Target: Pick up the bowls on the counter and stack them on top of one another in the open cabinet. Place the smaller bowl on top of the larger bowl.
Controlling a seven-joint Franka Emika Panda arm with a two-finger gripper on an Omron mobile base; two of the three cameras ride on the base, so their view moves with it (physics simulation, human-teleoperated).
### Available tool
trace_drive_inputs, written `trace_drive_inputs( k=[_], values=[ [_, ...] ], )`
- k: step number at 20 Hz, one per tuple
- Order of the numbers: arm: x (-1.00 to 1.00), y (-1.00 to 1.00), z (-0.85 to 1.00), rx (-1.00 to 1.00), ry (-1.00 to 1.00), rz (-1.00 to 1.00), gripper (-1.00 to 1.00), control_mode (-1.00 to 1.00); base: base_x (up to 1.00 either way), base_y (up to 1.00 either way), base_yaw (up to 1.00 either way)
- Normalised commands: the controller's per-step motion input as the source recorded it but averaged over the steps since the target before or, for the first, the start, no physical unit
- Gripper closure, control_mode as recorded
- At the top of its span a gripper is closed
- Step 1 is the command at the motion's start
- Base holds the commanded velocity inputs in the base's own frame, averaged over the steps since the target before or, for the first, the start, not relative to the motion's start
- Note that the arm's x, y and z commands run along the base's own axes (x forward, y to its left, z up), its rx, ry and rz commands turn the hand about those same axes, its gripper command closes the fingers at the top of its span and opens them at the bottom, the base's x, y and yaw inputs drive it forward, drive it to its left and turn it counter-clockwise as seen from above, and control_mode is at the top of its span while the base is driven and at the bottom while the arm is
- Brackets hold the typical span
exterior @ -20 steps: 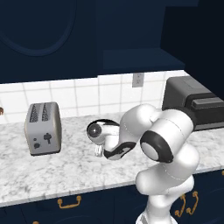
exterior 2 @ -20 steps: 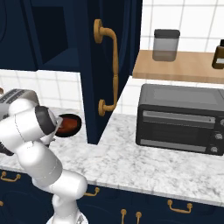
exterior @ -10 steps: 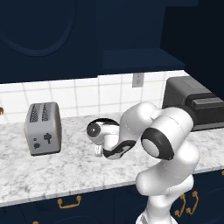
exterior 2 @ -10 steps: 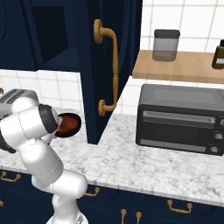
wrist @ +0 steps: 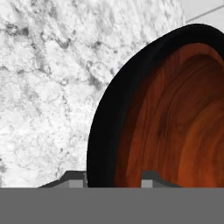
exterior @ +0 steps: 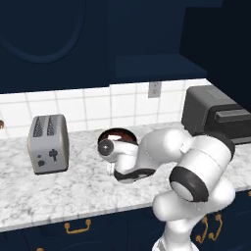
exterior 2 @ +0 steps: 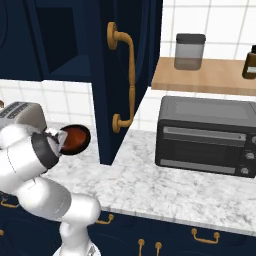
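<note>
1. Gripper closed on the rim of the bowl: one fingertip against the black outer wall, the other against the reddish-brown wood-grain inside.
2. In the hand view, bowl rising from between the tips toward 1 o'clock, with its rim a broad black curve; marbled table spread out from 9 to 12 o'clock beyond it.
3. In the left base view, bowl near the back of the table, just at 12 o'clock of the white wrist, partly hidden by it.
4. Cannot tell whether resting on the table or raised off it.
5. Silver toaster at 9 o'clock of the bowl, well apart; black toaster oven at 3 o'clock, further off.
6. Navy cabinet shelf overhead at about 1 o'clock of the bowl.
7. In the right base view, bowl tilted with its brown inside facing the camera, just at 3 o'clock of the arm's dark joint, and beside the open cabinet door at 9 o'clock of it.
</note>
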Motion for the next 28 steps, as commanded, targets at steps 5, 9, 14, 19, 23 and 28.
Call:
trace_drive_inputs(
  k=[5, 9, 14, 19, 23, 28],
  values=[
    [-0.69, -0.1, 1.0, 0.0, -0.02, 0.0, 1.0, -1.0, 0.0, 0.0, 0.0],
    [-0.52, -0.26, 1.0, 0.0, 0.01, 0.0, 1.0, -1.0, 0.0, 0.0, 0.0],
    [-0.39, -0.32, 1.0, -0.04, 0.05, 0.01, 1.0, -1.0, 0.0, 0.0, 0.0],
    [-0.26, -0.28, 1.0, -0.11, 0.0, 0.02, 1.0, -1.0, 0.0, 0.0, 0.0],
    [-0.3, -0.14, 1.0, -0.07, 0.0, 0.0, 1.0, -1.0, 0.0, 0.0, 0.0],
    [-0.25, -0.14, 1.0, -0.01, 0.0, 0.0, 1.0, -1.0, 0.0, 0.0, 0.0]
  ],
)
